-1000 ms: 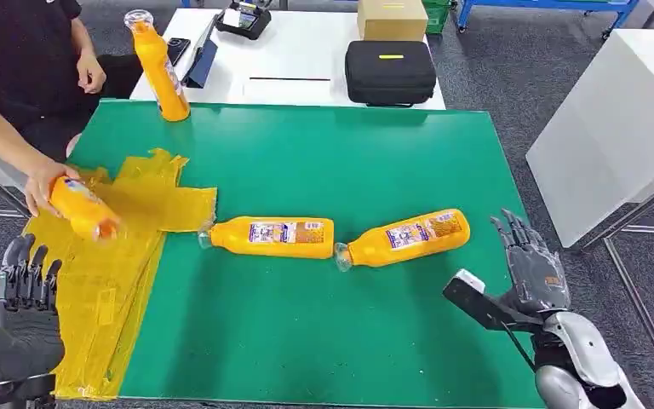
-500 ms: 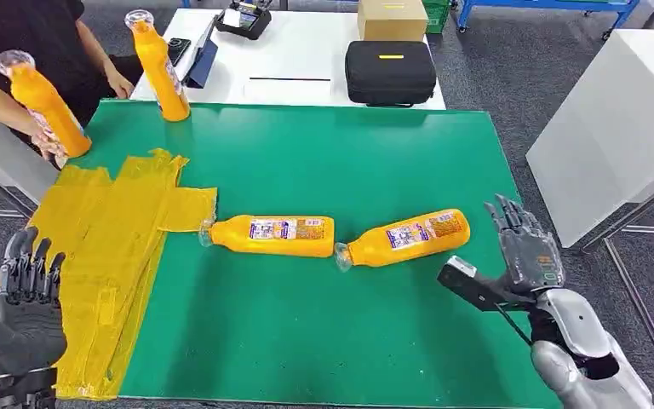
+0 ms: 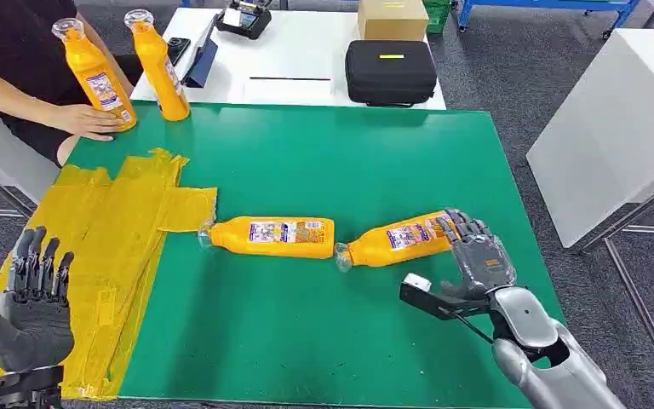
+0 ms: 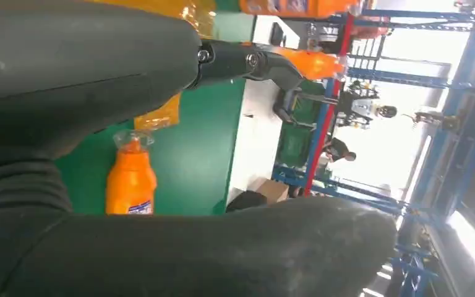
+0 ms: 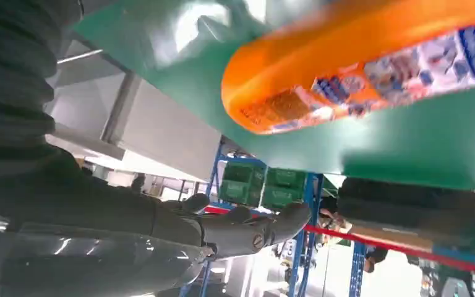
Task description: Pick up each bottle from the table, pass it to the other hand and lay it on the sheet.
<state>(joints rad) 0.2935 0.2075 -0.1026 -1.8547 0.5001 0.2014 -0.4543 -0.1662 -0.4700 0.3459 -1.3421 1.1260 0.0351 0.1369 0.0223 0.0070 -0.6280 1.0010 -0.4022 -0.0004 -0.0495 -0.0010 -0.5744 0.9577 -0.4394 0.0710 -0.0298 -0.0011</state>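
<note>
Bottles (image 3: 405, 238) (image 3: 270, 236) lying on green mat (image 3: 324, 162), none on yellow sheet (image 3: 94, 247). Right hand (image 3: 474, 256) spread, empty, at nearer bottle's base, not yet grasping. Left hand (image 3: 30, 307) spread, empty, above sheet. Whole pass left.

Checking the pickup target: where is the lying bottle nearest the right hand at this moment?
In the head view that bottle lies on the green mat, right of centre, its cap almost meeting the other lying bottle and its base at the right hand.
</note>
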